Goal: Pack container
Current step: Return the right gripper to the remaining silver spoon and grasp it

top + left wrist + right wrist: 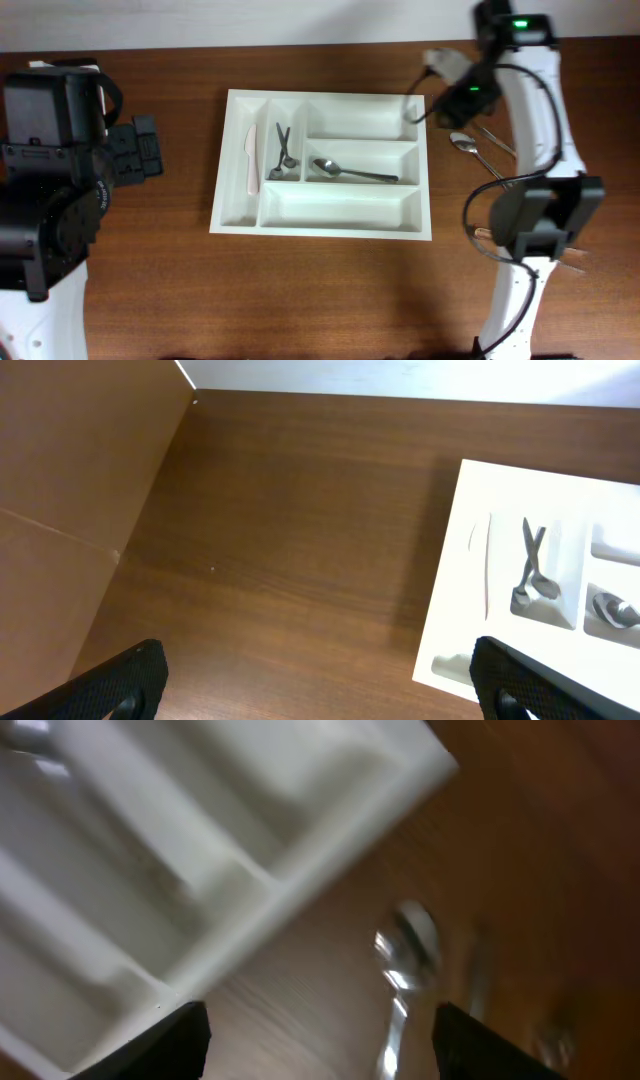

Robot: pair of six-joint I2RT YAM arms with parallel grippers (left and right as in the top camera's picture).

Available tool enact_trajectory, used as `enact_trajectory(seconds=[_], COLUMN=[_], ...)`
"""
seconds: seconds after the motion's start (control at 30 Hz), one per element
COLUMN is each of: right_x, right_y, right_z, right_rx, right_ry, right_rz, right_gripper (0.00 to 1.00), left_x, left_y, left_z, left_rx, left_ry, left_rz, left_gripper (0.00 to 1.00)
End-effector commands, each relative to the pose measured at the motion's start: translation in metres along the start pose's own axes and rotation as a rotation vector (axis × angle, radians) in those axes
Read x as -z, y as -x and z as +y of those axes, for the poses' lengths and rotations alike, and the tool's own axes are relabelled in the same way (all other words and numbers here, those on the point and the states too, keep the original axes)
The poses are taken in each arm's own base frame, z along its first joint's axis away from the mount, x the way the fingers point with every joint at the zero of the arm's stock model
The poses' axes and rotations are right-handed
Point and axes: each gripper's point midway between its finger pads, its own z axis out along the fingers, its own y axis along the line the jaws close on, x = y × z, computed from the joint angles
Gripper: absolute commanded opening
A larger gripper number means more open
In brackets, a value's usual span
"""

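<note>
The wooden table [330,290] carries a white tray [322,232] at its middle, divided into 2 narrow upright slots at 9 o'clock and 3 long bays stacked at 3 o'clock. The middle bay already holds 1 spoon [350,172], the inner narrow slot holds small pieces [282,152], and the outer slot a pale knife [251,160]. The left gripper [320,695] hangs released, its jaws spread wide, at 9 o'clock of the tray and well apart from it. The right gripper [320,1040] hovers by the tray's 1 o'clock corner, also spread wide and holding nothing. The step in hand looks like fetching the loose spoon [475,155], which lies flat on the table just outside the tray's 3 o'clock wall, bowl toward 11 o'clock. A thinner utensil [497,140] lies close beside it at 1 o'clock; its kind is too small to tell. To do this well, the right gripper should probably turn so its jaws straddle the spoon's handle crosswise, descend near mid-handle away from the neighbour, close firmly on the low metal, then lift clear of the tray wall before carrying it to the middle bay.
</note>
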Motion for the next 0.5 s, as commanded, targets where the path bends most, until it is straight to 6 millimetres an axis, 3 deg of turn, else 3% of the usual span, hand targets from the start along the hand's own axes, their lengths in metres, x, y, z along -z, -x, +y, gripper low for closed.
enact_trajectory(seconds=[0.0, 0.1, 0.2, 0.47], right_x=[0.0, -0.015, -0.031, -0.085], right_y=[-0.033, -0.054, -0.069, -0.096], right_z=[-0.031, -0.05, -0.056, -0.051], right_rx=[-0.127, -0.192, -0.221, -0.251], right_ry=[-0.041, -0.025, -0.002, 0.044], right_rz=[0.047, 0.043, 0.052, 0.099], right_gripper=[0.72, 0.72, 0.7, 0.69], left_x=[0.003, 0.003, 0.003, 0.003], left_y=[0.002, 0.002, 0.002, 0.002], left_z=[0.005, 0.005, 0.005, 0.005], left_rx=[0.003, 0.003, 0.003, 0.003], left_ry=[0.015, 0.015, 0.015, 0.015], left_rz=[-0.014, -0.014, -0.014, -0.014], left_gripper=[0.99, 0.99, 0.99, 0.99])
